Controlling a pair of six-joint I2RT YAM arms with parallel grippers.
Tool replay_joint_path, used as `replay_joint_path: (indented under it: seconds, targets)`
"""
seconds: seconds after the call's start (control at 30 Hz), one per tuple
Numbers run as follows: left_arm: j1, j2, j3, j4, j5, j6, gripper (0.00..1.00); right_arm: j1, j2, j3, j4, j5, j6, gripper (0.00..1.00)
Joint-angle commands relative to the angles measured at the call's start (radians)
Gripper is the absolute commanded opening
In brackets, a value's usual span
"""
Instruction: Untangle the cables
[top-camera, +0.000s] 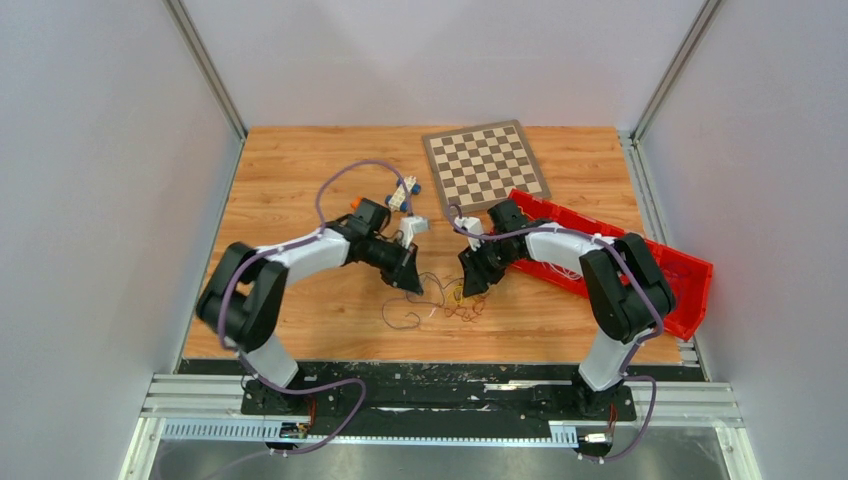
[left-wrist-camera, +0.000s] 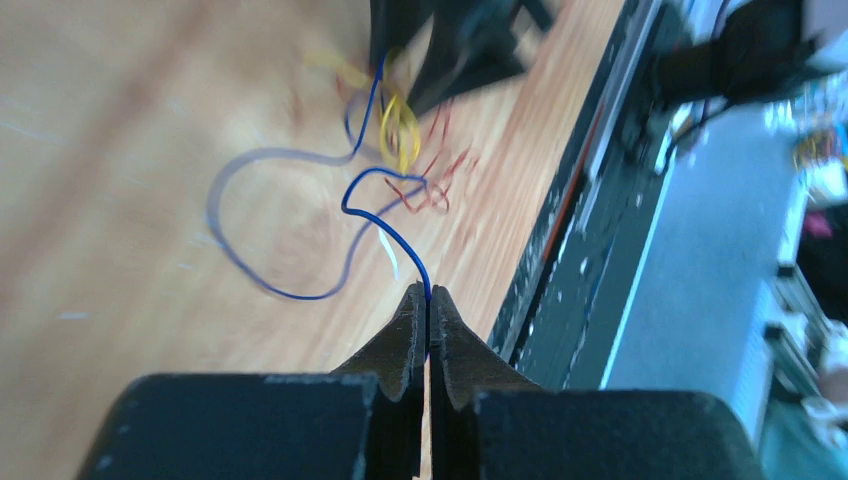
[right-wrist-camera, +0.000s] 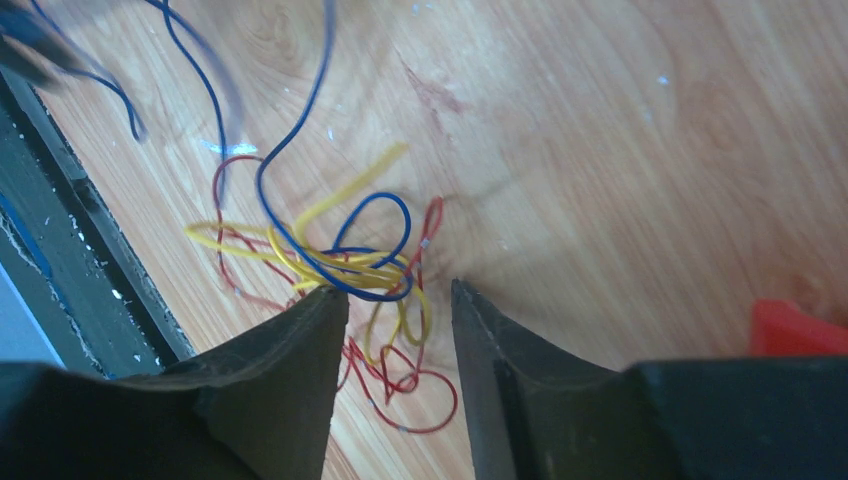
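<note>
- The cables (top-camera: 452, 300) lie in a loose tangle on the wooden surface (top-camera: 300, 170), near its front edge, between the two grippers
- The left gripper (left-wrist-camera: 428, 300) is pressed together on one end of a blue wire (left-wrist-camera: 390, 232) — the wire comes out from between the fingertips and curves away toward the tangle
- Beside that stretch, a wide blue loop lies flat on the surface; it is blurred in the left wrist view
- The right gripper (right-wrist-camera: 395, 298) stands apart, its fingers low over the tangle with the knot just ahead of the gap
- Whether the right fingers touch any wire cannot be told
- In the knot, yellow wires (right-wrist-camera: 350, 184) cross a blue loop, and red wires (right-wrist-camera: 436, 215) weave through them — more red loops lie between the right fingers, closer to the camera
- From the knot a blue strand runs off across the surface toward the left arm
- A chessboard (top-camera: 486, 162) lies flat at the far side of the surface, well apart from the cables
- A red bin (top-camera: 650, 270) sits at the right side, partly hidden by the right arm
</note>
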Motion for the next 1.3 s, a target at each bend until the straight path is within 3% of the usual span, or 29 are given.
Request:
replay_joint_path:
  seconds: [0.0, 0.23, 0.47, 0.8, 1.07, 1.27]
  targets:
    - [0.112, -0.253, 0.189, -0.136, 0.03, 0.01, 0.0, 0.046, 0.026, -0.027, 0.092, 0.174, 0.014, 0.41]
    - [0.368, -0.368, 0.48, -0.207, 0.08, -0.045, 0.0, 0.051, 0.034, -0.045, 0.093, 0.201, 0.024, 0.4]
    - [0.561, -0.367, 0.713, 0.016, 0.135, -0.295, 0.0, 0.052, 0.033, -0.039, 0.075, 0.207, -0.005, 0.42]
    - [0.669, -0.276, 0.99, 0.172, 0.154, -0.473, 0.0, 0.052, 0.033, -0.059, 0.058, 0.207, -0.021, 0.46]
    - [0.778, -0.148, 1.263, 0.348, 0.111, -0.752, 0.0, 0.052, 0.016, -0.105, 0.057, 0.219, -0.045, 0.46]
    - [0.815, -0.083, 1.402, 0.413, 0.071, -0.776, 0.0, 0.052, -0.001, -0.123, 0.056, 0.233, -0.055, 0.48]
